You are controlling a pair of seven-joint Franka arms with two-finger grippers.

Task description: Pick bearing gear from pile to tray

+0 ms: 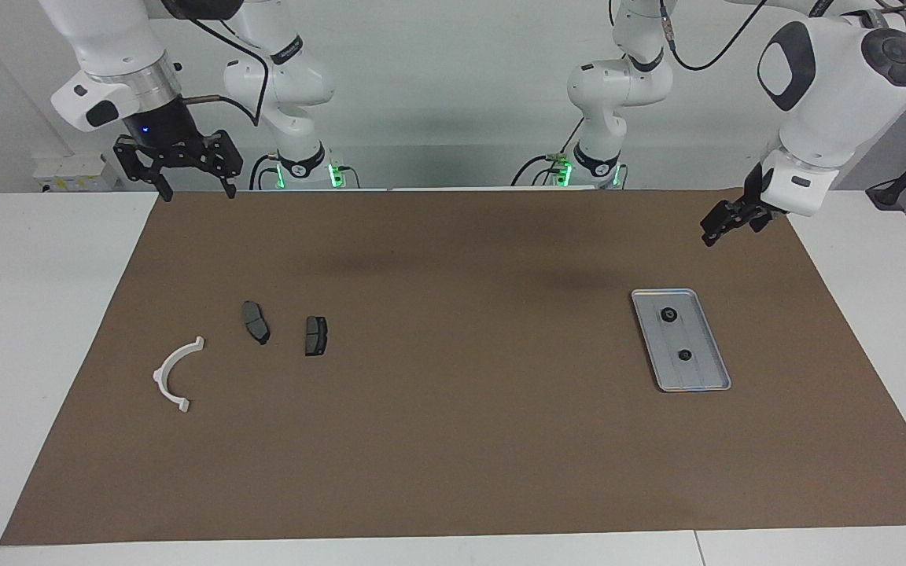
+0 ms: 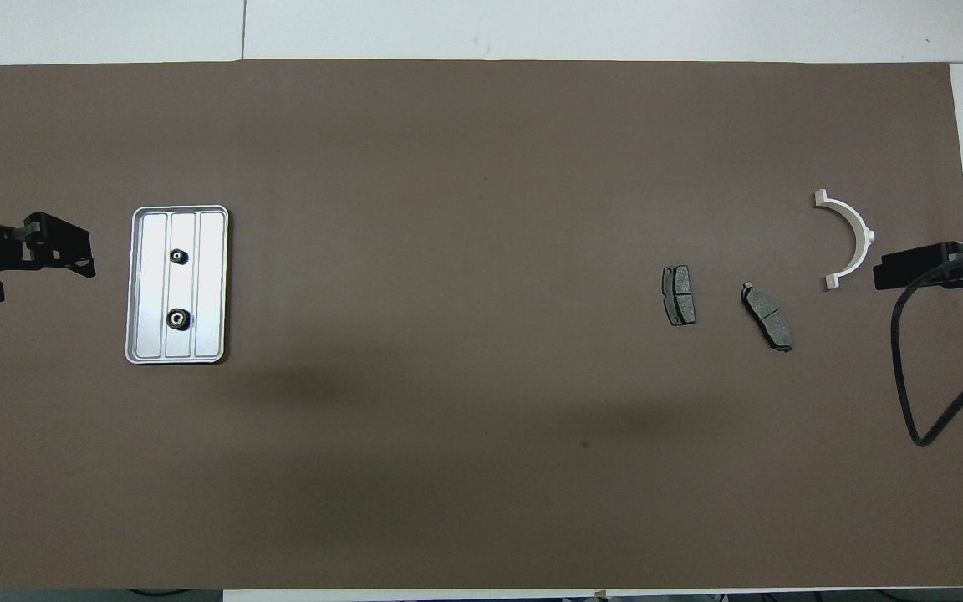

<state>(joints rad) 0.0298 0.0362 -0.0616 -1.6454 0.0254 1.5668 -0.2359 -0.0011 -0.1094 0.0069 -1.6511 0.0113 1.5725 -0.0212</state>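
The silver tray (image 1: 677, 336) (image 2: 210, 284) lies on the brown mat toward the left arm's end. Two small black bearing gears (image 1: 668, 314) (image 1: 685, 355) (image 2: 178, 256) (image 2: 178, 318) rest in it, one nearer the robots. My left gripper (image 1: 711, 234) (image 2: 84, 255) hangs open and empty in the air, off the tray's edge. The pile toward the right arm's end holds a white half-ring bracket (image 1: 174, 373) (image 2: 853, 238) and two dark brake pads (image 1: 256, 321) (image 1: 315, 336) (image 2: 767, 316) (image 2: 679, 295). My right gripper (image 1: 195, 191) (image 2: 887, 269) waits open and empty, high over the mat's edge.
The brown mat (image 1: 453, 440) covers most of the white table. A black cable (image 2: 908, 376) loops over the mat at the right arm's end.
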